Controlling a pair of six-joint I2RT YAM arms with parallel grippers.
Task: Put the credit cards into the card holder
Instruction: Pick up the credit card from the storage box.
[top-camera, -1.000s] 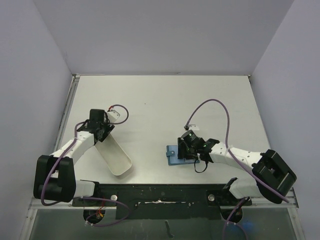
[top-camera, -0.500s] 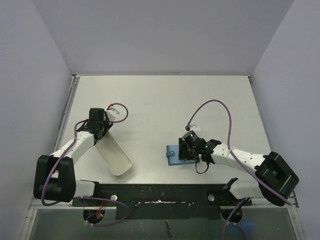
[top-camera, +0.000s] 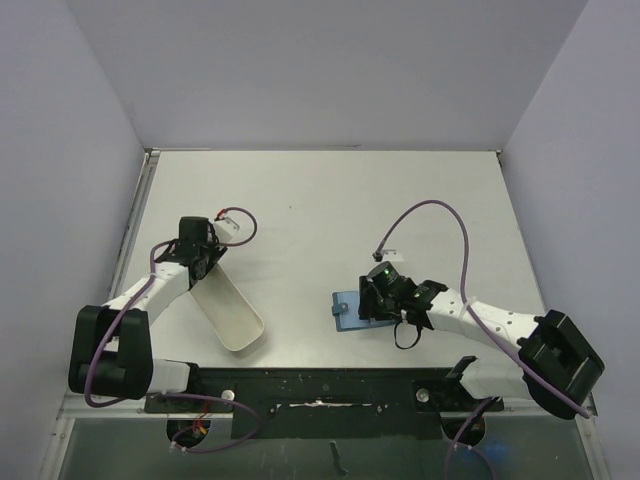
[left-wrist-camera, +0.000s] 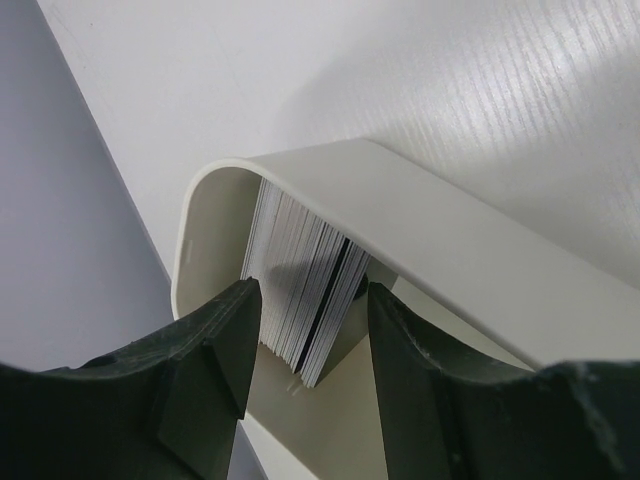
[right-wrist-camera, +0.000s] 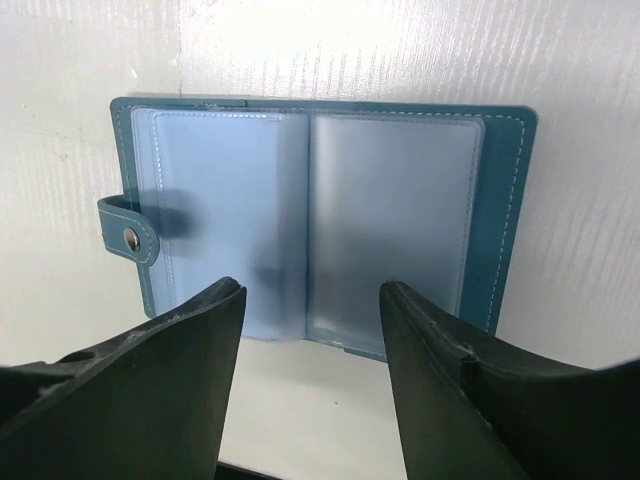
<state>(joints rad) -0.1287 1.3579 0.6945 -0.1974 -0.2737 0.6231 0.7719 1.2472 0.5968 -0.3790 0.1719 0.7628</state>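
The credit cards (left-wrist-camera: 305, 290) stand on edge as a thick pale stack at the rounded end of a white tray (left-wrist-camera: 450, 230). My left gripper (left-wrist-camera: 310, 300) reaches into the tray, open, one finger on each side of the stack with a small gap at each. In the top view that gripper (top-camera: 200, 262) sits at the tray's far end. The card holder (right-wrist-camera: 390, 220) lies spread open on the table, teal with clear sleeves, and its strap tab (right-wrist-camera: 128, 237) points left. My right gripper (right-wrist-camera: 312, 295) hovers open over its near edge, holding nothing. From above the card holder (top-camera: 345, 308) shows partly under that gripper (top-camera: 378, 297).
The white tray (top-camera: 232, 318) lies slanted at the left of the table, its near end towards the arms' base rail (top-camera: 320, 385). A purple cable (top-camera: 440, 215) loops above the right arm. The table's left edge (top-camera: 140, 220) runs close beside the left arm.
The left jaws have narrowed slightly around the card stack. The right arm's rear links have swung a little to the right while its gripper stays over the card holder.
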